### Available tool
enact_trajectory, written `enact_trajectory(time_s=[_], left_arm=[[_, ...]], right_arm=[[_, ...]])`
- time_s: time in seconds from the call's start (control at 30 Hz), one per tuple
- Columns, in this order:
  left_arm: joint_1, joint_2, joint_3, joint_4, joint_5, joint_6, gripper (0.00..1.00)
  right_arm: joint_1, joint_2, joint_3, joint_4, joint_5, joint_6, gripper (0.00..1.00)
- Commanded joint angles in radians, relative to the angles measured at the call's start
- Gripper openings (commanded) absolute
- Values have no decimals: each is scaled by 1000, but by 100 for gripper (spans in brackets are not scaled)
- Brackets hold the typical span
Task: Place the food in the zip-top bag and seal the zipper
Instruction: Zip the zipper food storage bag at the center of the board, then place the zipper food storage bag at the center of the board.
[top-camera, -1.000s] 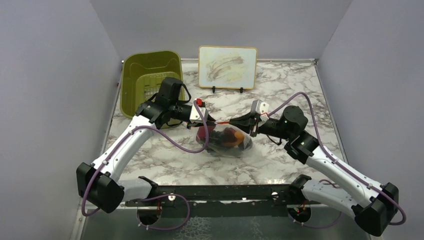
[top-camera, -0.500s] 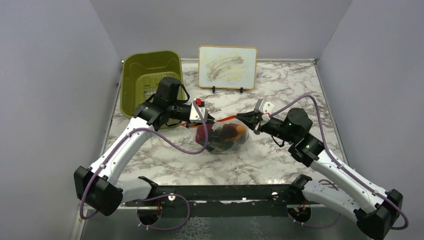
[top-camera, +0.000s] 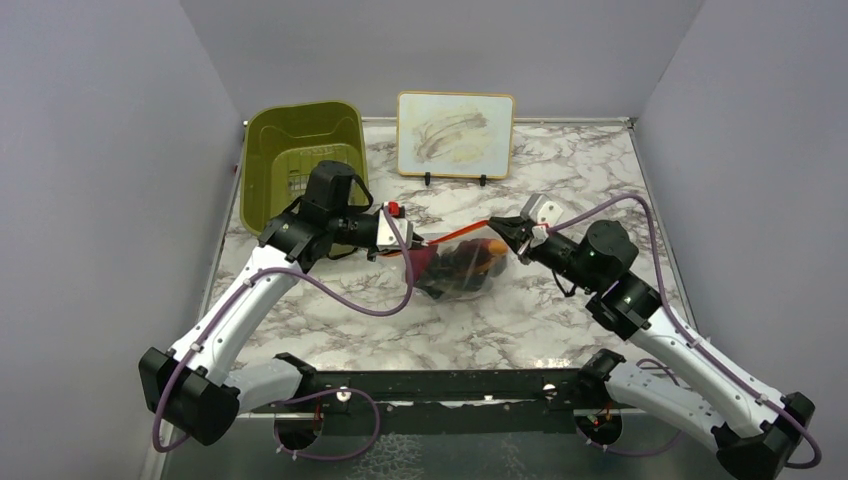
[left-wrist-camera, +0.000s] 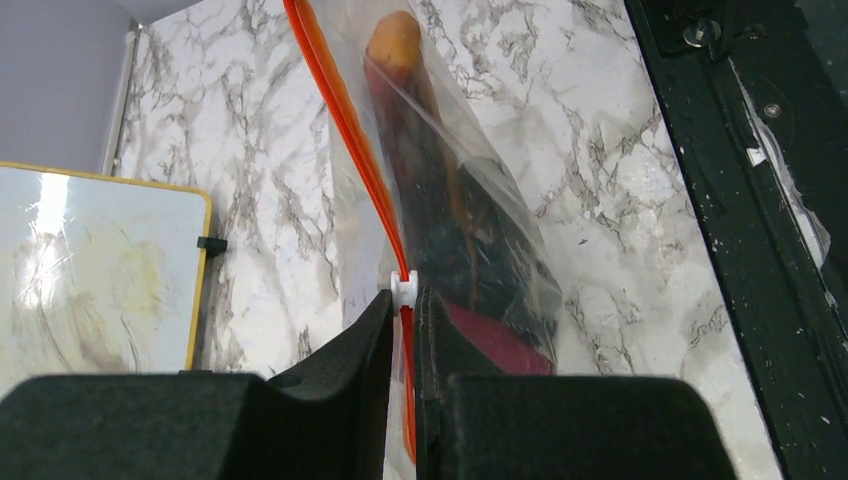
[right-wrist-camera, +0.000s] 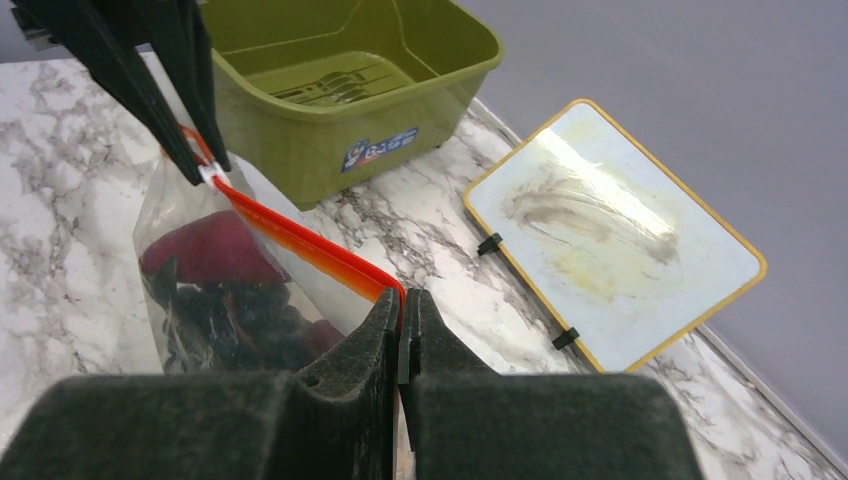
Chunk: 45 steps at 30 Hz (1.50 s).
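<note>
The clear zip-top bag (top-camera: 462, 272) hangs between my two grippers over the table's middle, with the food (top-camera: 470, 262) inside: a long orange-and-red hot dog (left-wrist-camera: 405, 110), dark grapes (right-wrist-camera: 240, 315) and a pink-purple piece (right-wrist-camera: 205, 250). The orange-red zipper (left-wrist-camera: 345, 120) is stretched taut between the grippers. My left gripper (top-camera: 412, 240) is shut on the zipper's white slider, short of its left end. My right gripper (top-camera: 505, 226) is shut on the zipper's right end (right-wrist-camera: 385, 285).
An olive-green bin (top-camera: 295, 165) stands at the back left, close behind my left arm. A yellow-framed whiteboard (top-camera: 455, 134) leans at the back centre. A black rail (top-camera: 440, 385) runs along the near edge.
The right gripper has moved away from the left one and slightly back, pulling the zipper straighter and lifting the bag. The right gripper has moved right and up; the bag now hangs about as wide as before.
</note>
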<state>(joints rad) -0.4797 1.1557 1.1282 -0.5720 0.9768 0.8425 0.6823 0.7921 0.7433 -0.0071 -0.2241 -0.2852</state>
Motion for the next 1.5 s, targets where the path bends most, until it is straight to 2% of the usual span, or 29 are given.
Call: enact_trajectory(time_s=[0.0, 0.53, 0.93, 1.07, 1.2, 1.33, 1.47], left_arm=[[6, -43, -31, -33, -48, -37, 0], [6, -114, -45, -98, -119, -46, 0], [7, -170, -97, -114, -164, -50, 0], [7, -175, -75, -115, -134, -50, 0], [6, -193, -59, -115, -85, -49, 0], [6, -257, -80, -120, -48, -64, 0], [7, -334, -125, -140, 23, -38, 0]], right_arm=[[-6, -59, 40, 17, 187, -19, 1], [-6, -210, -6, -52, 450, -4, 1], [-6, -266, -25, -96, 503, 39, 1], [-6, -268, -14, -118, 428, 45, 1], [-6, -279, 54, -242, 288, 93, 1], [-6, -326, 105, -383, 84, 219, 1], [-6, -414, 132, -513, -46, 366, 1]])
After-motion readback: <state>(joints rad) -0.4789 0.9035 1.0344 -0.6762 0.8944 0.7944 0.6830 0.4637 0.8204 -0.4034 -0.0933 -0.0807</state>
